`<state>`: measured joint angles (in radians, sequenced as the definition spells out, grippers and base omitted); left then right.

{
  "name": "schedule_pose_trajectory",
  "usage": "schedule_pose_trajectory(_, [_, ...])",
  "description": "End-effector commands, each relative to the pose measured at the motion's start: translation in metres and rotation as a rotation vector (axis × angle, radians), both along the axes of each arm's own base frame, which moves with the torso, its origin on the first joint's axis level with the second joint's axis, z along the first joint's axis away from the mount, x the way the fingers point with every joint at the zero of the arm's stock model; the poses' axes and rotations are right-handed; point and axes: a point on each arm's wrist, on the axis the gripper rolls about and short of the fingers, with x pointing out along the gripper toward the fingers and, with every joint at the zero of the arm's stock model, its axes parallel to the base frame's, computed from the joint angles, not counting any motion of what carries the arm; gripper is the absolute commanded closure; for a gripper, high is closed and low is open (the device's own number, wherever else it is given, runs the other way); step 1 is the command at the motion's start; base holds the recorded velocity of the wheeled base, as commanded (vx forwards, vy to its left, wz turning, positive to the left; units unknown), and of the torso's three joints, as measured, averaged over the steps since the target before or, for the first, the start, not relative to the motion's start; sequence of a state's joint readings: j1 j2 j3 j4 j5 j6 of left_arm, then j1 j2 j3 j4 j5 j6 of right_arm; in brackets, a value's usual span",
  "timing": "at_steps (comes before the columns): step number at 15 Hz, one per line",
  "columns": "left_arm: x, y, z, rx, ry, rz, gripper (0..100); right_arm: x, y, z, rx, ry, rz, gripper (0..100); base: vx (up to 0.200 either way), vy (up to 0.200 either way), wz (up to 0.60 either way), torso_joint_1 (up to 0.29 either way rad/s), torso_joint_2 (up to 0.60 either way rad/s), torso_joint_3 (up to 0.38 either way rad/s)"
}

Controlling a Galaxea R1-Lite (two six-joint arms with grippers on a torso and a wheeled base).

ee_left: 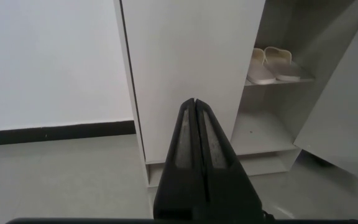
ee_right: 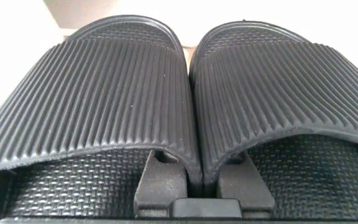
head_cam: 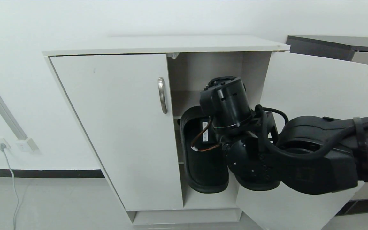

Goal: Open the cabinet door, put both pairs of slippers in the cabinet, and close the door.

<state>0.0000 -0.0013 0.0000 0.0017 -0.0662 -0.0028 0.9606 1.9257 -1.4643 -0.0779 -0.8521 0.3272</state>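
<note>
At the open cabinet (head_cam: 113,127), the right end effector (ee_right: 199,179) clamps the black slippers (head_cam: 203,159), still outside; the left end effector (ee_left: 195,106) is closed.

Free cabinet floor (head_cam: 210,202) beneath black slippers (head_cam: 203,159)

Cabinet check: shelf and floor.
I note one pale slipper pair (ee_left: 273,64) lying on a shelf (ee_left: 294,80); the cabinet (head_cam: 113,127) stands on the floor (head_cam: 43,204).
</note>
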Motion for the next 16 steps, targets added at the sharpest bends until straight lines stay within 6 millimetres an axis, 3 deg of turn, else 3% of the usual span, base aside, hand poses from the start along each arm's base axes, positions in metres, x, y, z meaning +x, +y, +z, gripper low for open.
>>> schedule_pose_trajectory(1, [0.000, 0.000, 0.000, 0.000, 0.001, 0.000, 100, 0.002, -0.002, -0.004, -0.004, 0.009, -0.006, 100, 0.000, 0.000, 0.00, 0.000, 0.00, 0.000])
schedule_pose_trajectory(4, [0.000, 0.000, 0.000, 0.000, 0.001, -0.001, 100, 0.004, -0.003, -0.007, -0.006, 0.016, -0.011, 100, 0.000, 0.000, 0.00, 0.000, 0.00, 0.000])
schedule_pose_trajectory(12, [0.000, 0.000, 0.000, 0.001, 0.003, -0.001, 100, 0.008, -0.005, -0.009, -0.011, 0.019, -0.023, 100, 0.200, 0.000, 0.00, 0.001, 0.00, 0.004])
schedule_pose_trajectory(16, [0.000, 0.000, 0.000, 0.001, 0.001, -0.001, 100, 0.013, -0.001, -0.020, -0.030, 0.034, -0.028, 100, 0.200, 0.000, 0.00, 0.000, 0.00, 0.002])
